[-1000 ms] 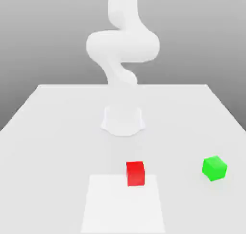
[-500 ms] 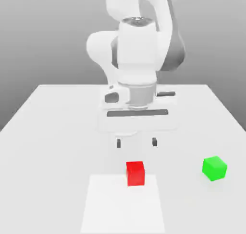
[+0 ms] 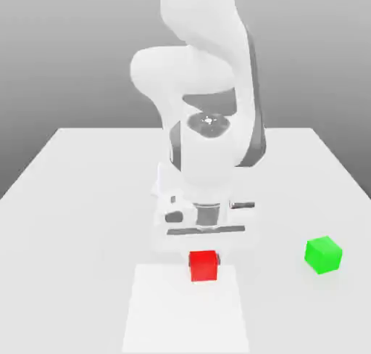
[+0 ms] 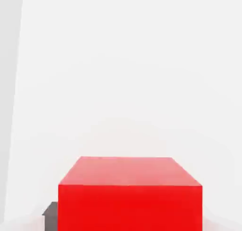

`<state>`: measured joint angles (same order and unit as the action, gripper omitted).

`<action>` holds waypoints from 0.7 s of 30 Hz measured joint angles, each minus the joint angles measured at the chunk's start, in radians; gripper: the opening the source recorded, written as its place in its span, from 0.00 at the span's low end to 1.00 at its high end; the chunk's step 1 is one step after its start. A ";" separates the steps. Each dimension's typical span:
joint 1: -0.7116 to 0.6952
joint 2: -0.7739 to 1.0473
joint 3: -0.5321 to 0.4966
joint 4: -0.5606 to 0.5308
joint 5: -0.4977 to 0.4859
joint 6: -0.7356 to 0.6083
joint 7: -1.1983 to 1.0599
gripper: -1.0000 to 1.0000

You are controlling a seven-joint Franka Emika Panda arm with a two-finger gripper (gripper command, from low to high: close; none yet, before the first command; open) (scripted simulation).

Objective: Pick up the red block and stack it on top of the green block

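Pretty bare setup: a flat white matte tabletop sat under soft even light, with a plain grey gradient backdrop behind its far edge.

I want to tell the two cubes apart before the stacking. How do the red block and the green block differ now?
The red block is red and sits under the gripper, shut on it; the green block is green and stands free, toward the exterior view's right. The red block rests at the edge of a brighter square patch; the green block lies on the plain table. Both are plain cubes of similar size.
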<state>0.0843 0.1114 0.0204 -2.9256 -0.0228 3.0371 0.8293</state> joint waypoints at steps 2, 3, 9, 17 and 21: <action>-0.001 -0.068 0.005 -0.010 0.013 -0.058 -0.009 0.00; -0.002 -0.103 0.007 -0.014 0.019 -0.089 -0.014 0.00; 0.081 -0.228 0.048 0.010 0.030 -0.237 -0.109 0.00; 0.328 -0.200 0.213 0.148 0.056 -0.347 -0.417 0.00; 0.435 -0.122 0.256 0.201 0.024 -0.324 -0.492 0.00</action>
<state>0.5193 -0.0107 0.2768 -2.7242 0.0007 2.7136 0.3372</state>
